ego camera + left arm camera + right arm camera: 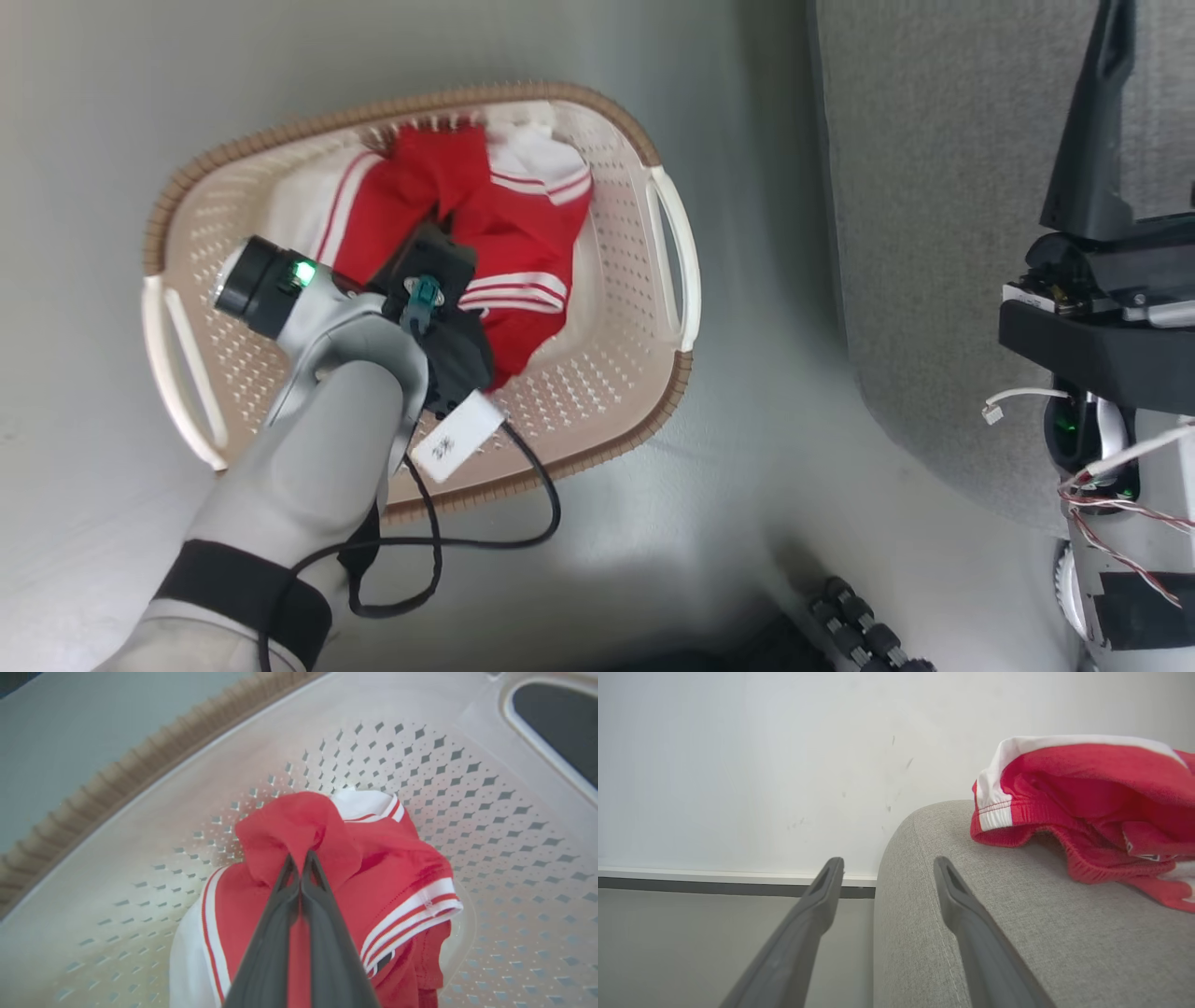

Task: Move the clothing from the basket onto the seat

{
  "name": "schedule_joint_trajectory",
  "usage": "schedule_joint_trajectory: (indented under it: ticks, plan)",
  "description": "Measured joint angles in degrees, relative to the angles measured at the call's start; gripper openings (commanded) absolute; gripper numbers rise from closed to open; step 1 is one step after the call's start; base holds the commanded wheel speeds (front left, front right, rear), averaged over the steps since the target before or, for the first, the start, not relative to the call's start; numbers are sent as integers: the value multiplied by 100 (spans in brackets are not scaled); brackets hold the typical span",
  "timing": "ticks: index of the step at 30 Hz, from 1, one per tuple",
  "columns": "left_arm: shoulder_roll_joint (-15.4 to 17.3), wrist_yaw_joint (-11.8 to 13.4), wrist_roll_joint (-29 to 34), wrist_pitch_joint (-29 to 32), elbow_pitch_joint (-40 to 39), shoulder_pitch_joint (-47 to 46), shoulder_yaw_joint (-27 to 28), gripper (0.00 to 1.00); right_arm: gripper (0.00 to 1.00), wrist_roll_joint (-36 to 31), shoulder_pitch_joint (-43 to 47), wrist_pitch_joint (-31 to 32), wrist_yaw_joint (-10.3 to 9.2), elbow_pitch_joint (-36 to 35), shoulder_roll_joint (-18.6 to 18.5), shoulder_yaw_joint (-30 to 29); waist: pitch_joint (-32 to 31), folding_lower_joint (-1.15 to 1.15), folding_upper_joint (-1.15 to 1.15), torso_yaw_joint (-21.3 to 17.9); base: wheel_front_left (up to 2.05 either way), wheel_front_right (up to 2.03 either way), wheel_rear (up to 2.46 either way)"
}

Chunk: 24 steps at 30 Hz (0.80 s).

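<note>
Pale floor bears the basket; inside it the left gripper pinches a fold of the clothing, likely for lifting; beyond the basket the right gripper gapes empty by the seat, where another red garment lies.

A pale grey smooth floor carries a cream-white perforated plastic basket with a brown woven-look rim on the left. Apart from it on the right stands a large grey fabric sofa. A crumpled red and white garment lies in the basket. Another red garment with a white band lies on the sofa's rounded edge.
</note>
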Motion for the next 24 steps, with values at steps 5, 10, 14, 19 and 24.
schedule_joint_trajectory:
  ticks: [5,10,14,19,24]
  plan:
    - [-13,-238,-131,-260,-142,99,-86,0,100,-8,2,0,68,263,-34,-22,-332,0,0,102,0,0,0]
    - [-47,-443,-264,-358,-334,219,-171,0,100,-14,16,0,149,470,-99,-93,-704,0,0,247,0,0,0]
    - [-57,-584,-419,-402,-526,277,-197,0,100,-33,34,0,182,625,-156,-172,-1013,0,0,389,0,0,0]
    - [-63,-686,-689,-426,-1007,333,-381,0,100,-33,37,1,242,818,-177,-205,-1414,0,0,580,0,0,0]
    - [-69,-779,-911,-445,-1341,363,-542,0,100,-33,82,1,280,1020,-168,-210,-1834,0,-1,757,0,0,0]
